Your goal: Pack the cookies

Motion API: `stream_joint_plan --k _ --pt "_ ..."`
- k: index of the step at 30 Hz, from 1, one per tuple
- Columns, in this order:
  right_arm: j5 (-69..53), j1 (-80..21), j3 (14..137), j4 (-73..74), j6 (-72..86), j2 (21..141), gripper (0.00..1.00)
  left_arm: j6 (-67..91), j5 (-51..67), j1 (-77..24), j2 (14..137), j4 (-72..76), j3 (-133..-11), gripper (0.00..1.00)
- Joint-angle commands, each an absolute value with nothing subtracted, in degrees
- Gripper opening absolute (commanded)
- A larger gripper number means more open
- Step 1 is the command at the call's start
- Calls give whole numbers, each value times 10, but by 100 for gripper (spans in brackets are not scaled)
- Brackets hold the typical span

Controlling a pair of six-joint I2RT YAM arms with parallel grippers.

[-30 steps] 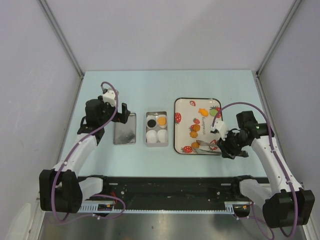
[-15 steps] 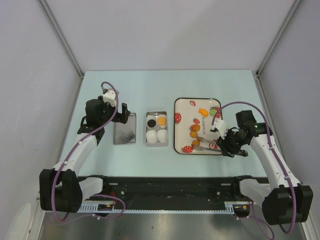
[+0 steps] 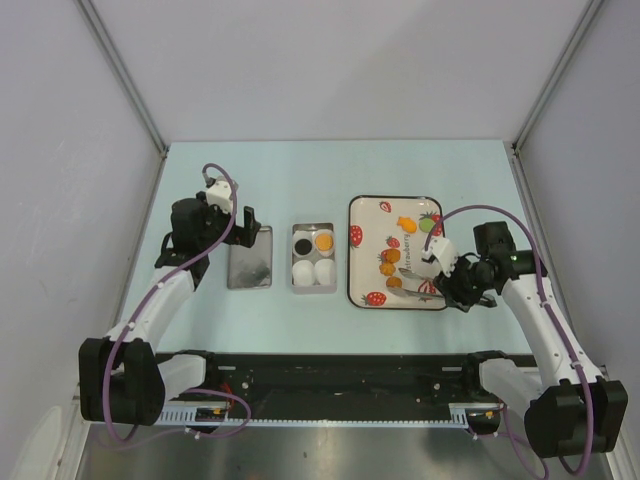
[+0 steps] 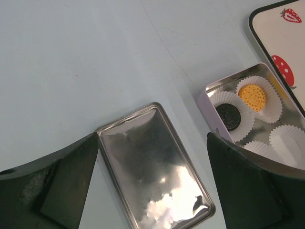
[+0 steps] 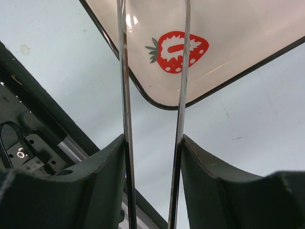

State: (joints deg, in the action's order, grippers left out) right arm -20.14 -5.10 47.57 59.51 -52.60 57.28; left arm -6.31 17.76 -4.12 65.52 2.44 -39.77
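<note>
Left gripper [image 4: 152, 138] spread wide over glossy steel lid [image 4: 155, 167]. Right gripper [image 3: 452, 285] clamps thin mirror-bright tongs [image 5: 125, 95] over strawberry-print tray [image 3: 352, 250]. Left wrist view resolves black cookie [image 4: 229, 115] and orange cookie [image 4: 252, 95] in fluted paper cups [image 4: 286, 138], in rectangular tin [image 4: 208, 93]; overhead alone shows second orange cookie [image 3: 391, 256] on tray

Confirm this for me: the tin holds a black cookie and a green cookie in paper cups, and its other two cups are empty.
Not quite. The second cookie is orange, not green. The left wrist view shows the tin holding a black cookie and an orange cookie in paper cups, with its other two cups empty.
</note>
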Motion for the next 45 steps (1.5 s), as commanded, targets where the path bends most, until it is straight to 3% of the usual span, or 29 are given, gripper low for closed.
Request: stream_joint_plan --k 1,16,30,45 --pt "-200 -49 472 575 -526 571 51 -76 182 -44 657 38 -417 100" --pt "-209 -49 471 568 -528 612 45 -76 180 -44 657 38 -417 100" --pt "-232 -49 482 557 -519 592 15 -76 181 -44 659 36 -418 100" --pt "-288 -101 598 563 -462 616 12 -76 185 -44 663 34 -420 100"
